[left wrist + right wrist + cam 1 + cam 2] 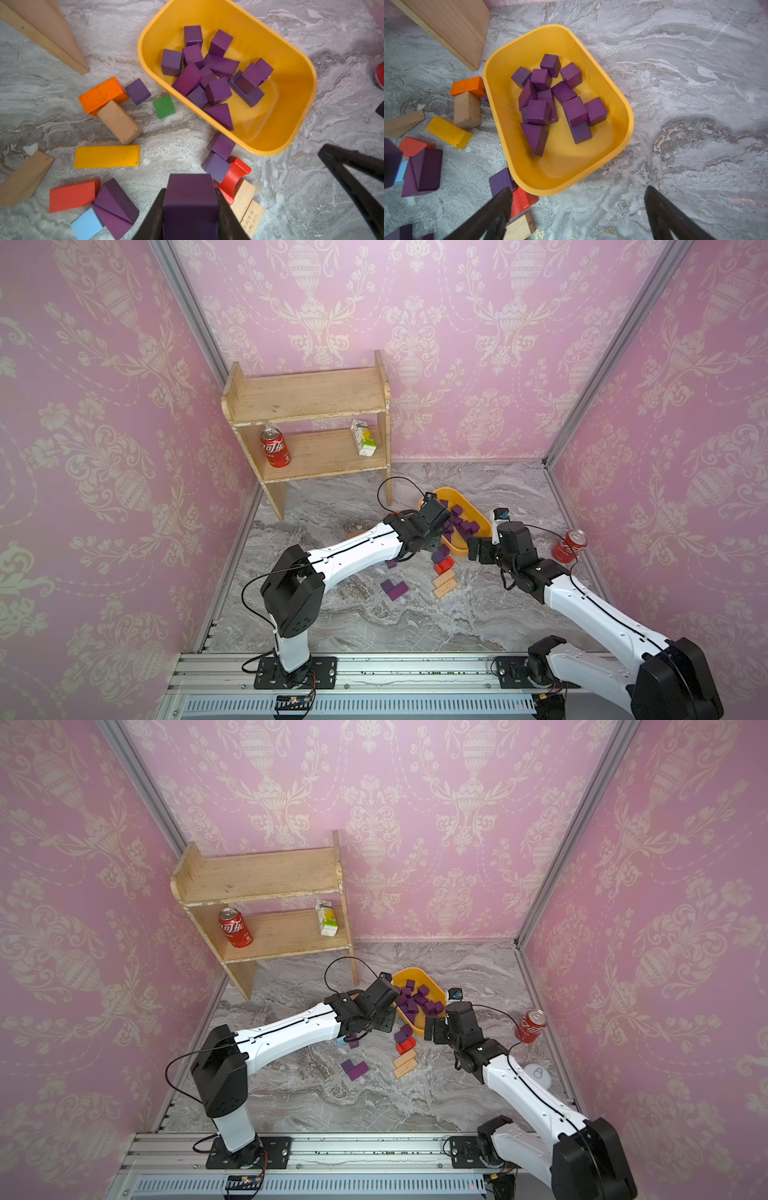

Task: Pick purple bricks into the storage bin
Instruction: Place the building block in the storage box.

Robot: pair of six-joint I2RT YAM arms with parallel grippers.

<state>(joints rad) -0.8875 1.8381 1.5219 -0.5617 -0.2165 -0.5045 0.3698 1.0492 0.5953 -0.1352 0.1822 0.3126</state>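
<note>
storage bin: smooth, glossy plastic
purple bricks: matt painted wood
shelf: bare wood, rough worn edges
tabletop: smooth marbled surface, faint sheen
can, three o'clock from bin: shiny metal

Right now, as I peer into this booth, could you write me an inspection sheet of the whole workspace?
Surface: grey marbled tabletop, strewn with blocks.
Job's things: storage bin holds a heap of purple bricks; loose purple bricks lie outside it.
Clutter: orange block, green block, yellow block, red block, blue block, tan block; cola can standing on the table.
Grippers: left gripper shut on a held purple brick; right gripper open, empty.
Cables: black cable loops above the left arm; right arm's cable arcs toward the can.
Surroundings: wooden shelf holding a second can and a carton; pink patterned walls.
</note>
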